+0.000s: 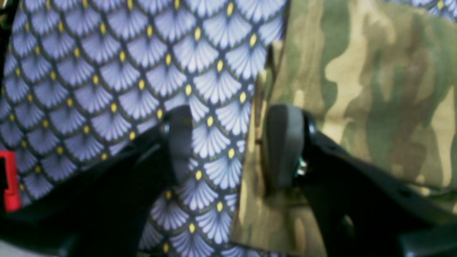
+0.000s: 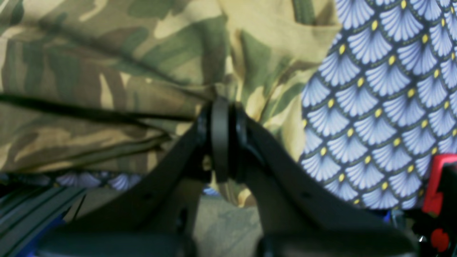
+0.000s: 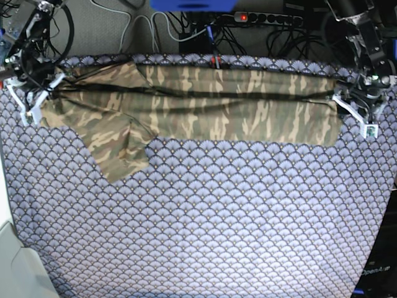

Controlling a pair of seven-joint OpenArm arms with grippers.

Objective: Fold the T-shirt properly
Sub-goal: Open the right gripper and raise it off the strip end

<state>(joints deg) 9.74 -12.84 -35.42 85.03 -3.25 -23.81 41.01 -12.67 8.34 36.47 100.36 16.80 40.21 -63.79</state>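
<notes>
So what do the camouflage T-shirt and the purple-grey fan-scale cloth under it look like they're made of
The camouflage-print T-shirt looks like soft matte knit fabric, probably cotton: it creases and drapes in loose folds with no sheen. The purple-grey fan-scale patterned cloth looks like a flat printed textile lying smooth; whether it is woven cotton or a coated cloth cannot be told.

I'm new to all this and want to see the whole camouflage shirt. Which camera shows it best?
The base view: the T-shirt lies there end to end, stretched along the far side of the patterned cloth, one sleeve pointing toward the camera. The left wrist view shows only a blurred edge, the right wrist view only rumpled folds.
</notes>
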